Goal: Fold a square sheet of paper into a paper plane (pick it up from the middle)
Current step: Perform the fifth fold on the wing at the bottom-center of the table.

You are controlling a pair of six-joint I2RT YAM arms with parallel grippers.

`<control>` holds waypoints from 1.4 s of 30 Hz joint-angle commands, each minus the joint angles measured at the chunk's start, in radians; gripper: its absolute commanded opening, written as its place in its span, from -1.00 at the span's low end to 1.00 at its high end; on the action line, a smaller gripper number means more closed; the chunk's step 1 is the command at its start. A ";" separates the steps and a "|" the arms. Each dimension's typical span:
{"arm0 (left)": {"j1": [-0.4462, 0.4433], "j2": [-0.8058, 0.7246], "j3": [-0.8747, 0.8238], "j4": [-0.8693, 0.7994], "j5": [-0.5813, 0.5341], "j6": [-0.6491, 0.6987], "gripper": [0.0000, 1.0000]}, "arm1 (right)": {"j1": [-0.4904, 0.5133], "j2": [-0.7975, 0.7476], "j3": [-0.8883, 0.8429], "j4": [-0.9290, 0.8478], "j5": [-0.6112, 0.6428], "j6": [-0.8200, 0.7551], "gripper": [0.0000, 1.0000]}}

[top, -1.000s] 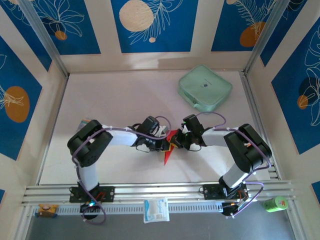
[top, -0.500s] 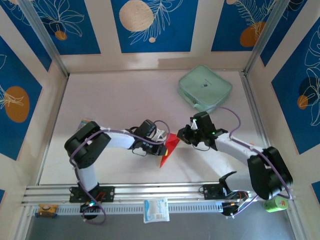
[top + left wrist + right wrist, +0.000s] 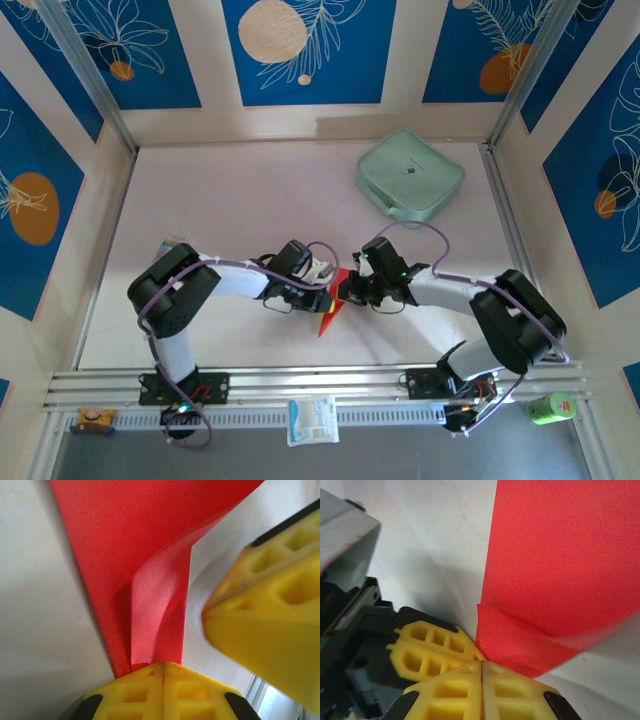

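The sheet of red paper (image 3: 327, 318), folded into a narrow pointed shape, hangs low over the table between the two arms, its tip pointing toward the near edge. My left gripper (image 3: 328, 289) is shut on its left edge, about midway along. In the left wrist view the yellow fingers (image 3: 130, 690) meet with the creased paper (image 3: 140, 555) coming out between them. From the right, my right gripper (image 3: 346, 291) is shut too. Its fingertips (image 3: 510, 680) pinch a folded flap of the paper (image 3: 555, 555), right beside the left gripper's fingers (image 3: 427, 647).
A mint-green zip case (image 3: 410, 177) lies at the back right of the table. On the aluminium rail (image 3: 300, 380) side at the front are a white printed packet (image 3: 313, 420), a green object (image 3: 548, 407) at the right and a small orange item (image 3: 90, 417) at the left.
My right gripper drew back to the right still shut on the paper, then returned. The left gripper kept its hold and the paper's tip shifted slightly left.
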 commanded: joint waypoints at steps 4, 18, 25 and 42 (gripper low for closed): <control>-0.005 0.017 -0.051 -0.148 -0.021 -0.008 -1.00 | -0.024 0.089 0.025 0.030 0.025 -0.024 -0.85; -0.004 0.067 -0.028 -0.222 -0.051 0.027 -1.00 | -0.167 0.126 0.031 0.048 0.009 -0.044 -0.83; -0.005 0.075 -0.024 -0.229 -0.052 0.031 -1.00 | -0.225 0.146 0.058 0.030 0.029 -0.049 -0.83; -0.005 0.083 -0.010 -0.245 -0.050 0.038 -1.00 | -0.339 0.170 0.107 -0.003 0.094 -0.043 -0.84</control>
